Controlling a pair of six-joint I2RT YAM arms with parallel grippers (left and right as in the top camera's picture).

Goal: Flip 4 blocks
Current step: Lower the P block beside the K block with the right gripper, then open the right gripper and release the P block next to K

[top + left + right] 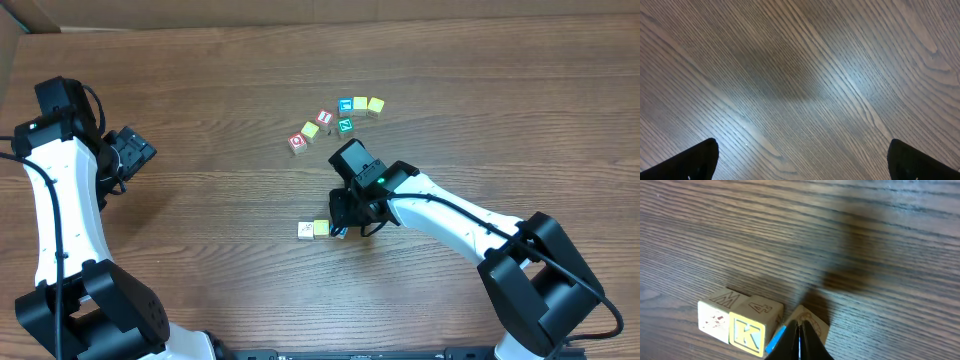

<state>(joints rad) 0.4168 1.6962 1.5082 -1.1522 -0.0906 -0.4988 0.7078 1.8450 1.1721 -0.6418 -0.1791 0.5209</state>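
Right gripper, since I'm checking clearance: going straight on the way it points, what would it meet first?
Probably the blue-faced block right at its shut jaws, beside the yellow K block; contact unclear.

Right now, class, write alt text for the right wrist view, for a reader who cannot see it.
The shut black right gripper points its tips at a small wooden cube with a blue face. Left of it sit a yellow-faced wooden cube marked K and, against it, a cream wooden cube, on a brown wood-grain table.
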